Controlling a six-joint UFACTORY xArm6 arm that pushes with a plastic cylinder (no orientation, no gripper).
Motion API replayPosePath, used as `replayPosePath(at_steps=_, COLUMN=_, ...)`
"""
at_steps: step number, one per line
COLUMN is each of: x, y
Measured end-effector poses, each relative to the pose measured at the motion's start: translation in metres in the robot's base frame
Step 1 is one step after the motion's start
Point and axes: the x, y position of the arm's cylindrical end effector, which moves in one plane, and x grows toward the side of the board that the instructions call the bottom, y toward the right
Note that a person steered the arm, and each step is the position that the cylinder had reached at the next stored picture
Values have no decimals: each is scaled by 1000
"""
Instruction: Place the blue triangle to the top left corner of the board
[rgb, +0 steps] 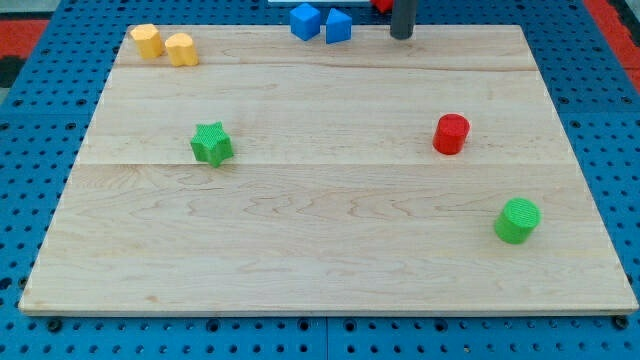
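The blue triangle (338, 26) sits at the top edge of the wooden board (330, 240), a little right of a blue cube (305, 21) that it nearly touches. My tip (402, 36) is at the top edge of the board, to the right of the blue triangle with a clear gap between them. The rod rises out of the view's top.
Two yellow blocks (147, 40) (181, 49) lie side by side in the board's top left corner. A green star (211, 144) is left of centre. A red cylinder (451, 133) is right of centre. A green cylinder (517, 220) is at lower right. A red block (383, 5) peeks at the view's top.
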Motion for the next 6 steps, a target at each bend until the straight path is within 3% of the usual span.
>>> replayPosePath(at_steps=2, x=1, y=-58)
replayPosePath(at_steps=4, x=-1, y=-287)
replayPosePath(at_steps=5, x=0, y=-360)
replayPosePath(at_steps=6, x=4, y=-362)
